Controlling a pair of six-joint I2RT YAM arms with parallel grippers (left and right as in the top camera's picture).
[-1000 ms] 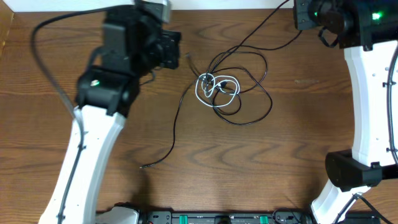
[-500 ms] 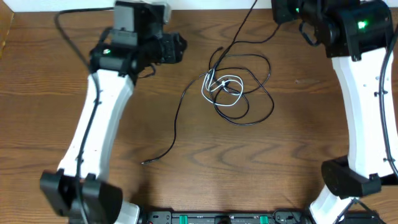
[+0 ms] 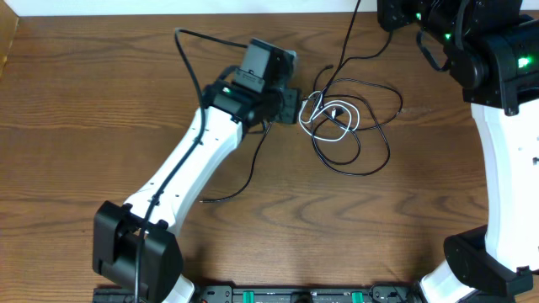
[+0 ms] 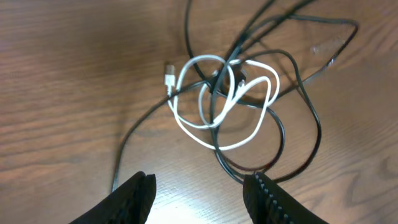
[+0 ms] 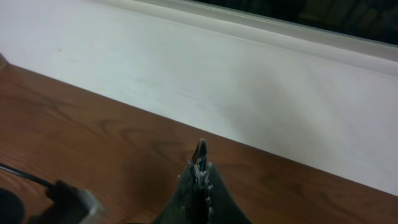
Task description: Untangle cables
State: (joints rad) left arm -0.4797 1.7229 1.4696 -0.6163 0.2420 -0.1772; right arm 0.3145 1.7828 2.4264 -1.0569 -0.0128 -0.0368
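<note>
The cables lie tangled at the table's back middle: a short white cable (image 3: 335, 120) looped through thin black cable loops (image 3: 370, 147). In the left wrist view the white cable (image 4: 217, 106) and black loops (image 4: 298, 93) lie just ahead of my left gripper (image 4: 200, 186), which is open and empty, well above the table. In the overhead view the left gripper (image 3: 293, 106) is at the tangle's left edge. My right gripper (image 5: 200, 163) is shut on a thin black cable end. One black strand (image 3: 352, 34) rises from the tangle toward it at the back edge.
A black cable tail (image 3: 240, 181) runs from the tangle under my left arm and ends near the table's front left middle. The white wall (image 5: 249, 93) borders the table's back edge. The right arm's base (image 3: 484, 261) stands at the right.
My left arm has swung right and now reaches the tangle. The tangle has slid to the right, pulled by the strand in my right gripper.
</note>
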